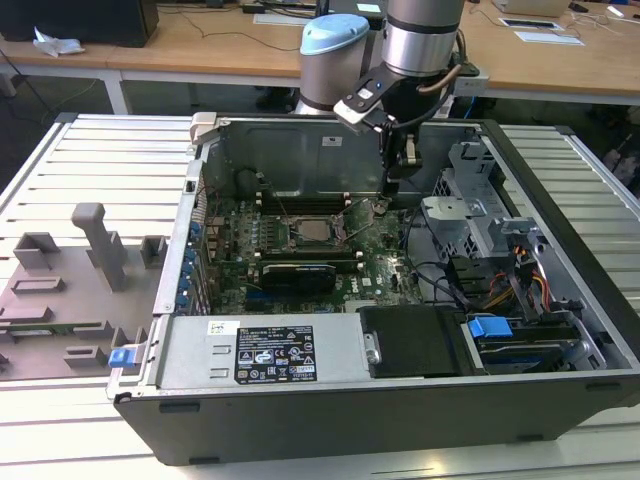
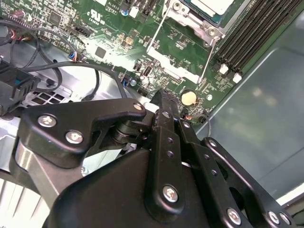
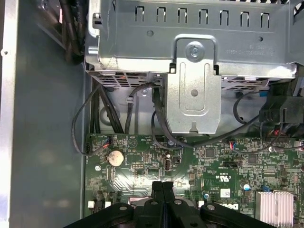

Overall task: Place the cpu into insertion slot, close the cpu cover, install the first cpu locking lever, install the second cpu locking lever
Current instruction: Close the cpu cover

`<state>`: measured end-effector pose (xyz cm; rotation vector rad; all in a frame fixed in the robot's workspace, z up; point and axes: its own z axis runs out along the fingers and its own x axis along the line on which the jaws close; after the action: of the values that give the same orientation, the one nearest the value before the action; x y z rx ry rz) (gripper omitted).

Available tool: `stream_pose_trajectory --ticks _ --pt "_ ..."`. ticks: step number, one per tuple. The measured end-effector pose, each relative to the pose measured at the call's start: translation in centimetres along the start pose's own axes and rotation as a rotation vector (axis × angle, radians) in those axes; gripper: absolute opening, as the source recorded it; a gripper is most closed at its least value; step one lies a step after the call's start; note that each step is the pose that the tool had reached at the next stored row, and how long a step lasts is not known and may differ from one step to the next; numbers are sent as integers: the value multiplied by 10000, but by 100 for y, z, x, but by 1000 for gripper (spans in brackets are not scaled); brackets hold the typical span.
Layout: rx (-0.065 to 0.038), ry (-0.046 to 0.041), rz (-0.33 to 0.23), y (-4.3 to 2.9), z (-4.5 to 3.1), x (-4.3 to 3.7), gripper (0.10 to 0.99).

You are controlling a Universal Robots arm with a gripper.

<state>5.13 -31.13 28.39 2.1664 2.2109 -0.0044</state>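
Observation:
The cpu [image 1: 316, 231] lies in the socket in the middle of the green motherboard [image 1: 380, 262], its dull silver top up; a corner of the cpu [image 2: 212, 5] shows in the second wrist view. The cpu cover [image 2: 202, 20] frames it and seems to lie flat. A thin wire lever [image 2: 207, 52] runs out from the socket; two rods [image 1: 352, 213] stand up beside it in the exterior view. My gripper [image 1: 386, 198] hangs over the board to the exterior view's right of the socket, shut with nothing held. Its fingertips [image 3: 163, 186] meet near a coin battery [image 3: 115, 157].
The open computer case [image 1: 330, 400] lies on a slatted table. A metal drive cage [image 3: 194, 90] and black cables [image 3: 156, 118] stand close to the gripper. Memory slots [image 2: 251, 33] run beside the socket. A grey fixture tray [image 1: 70, 290] sits at the exterior view's left.

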Motion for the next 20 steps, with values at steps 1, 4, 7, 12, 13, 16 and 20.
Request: stream_pose_trajectory --ticks 1,4,7,12,13,16,20 --pt "0 0 -1 1 6 0 106" --pt "0 0 0 5 41 2 106" --pt "1 -1 -1 5 88 3 106" --pt "0 -1 -1 11 127 4 106" --pt "0 -1 0 13 136 4 106" --pt "0 -1 -1 17 154 5 106" --pt "1 0 -1 25 181 6 106"
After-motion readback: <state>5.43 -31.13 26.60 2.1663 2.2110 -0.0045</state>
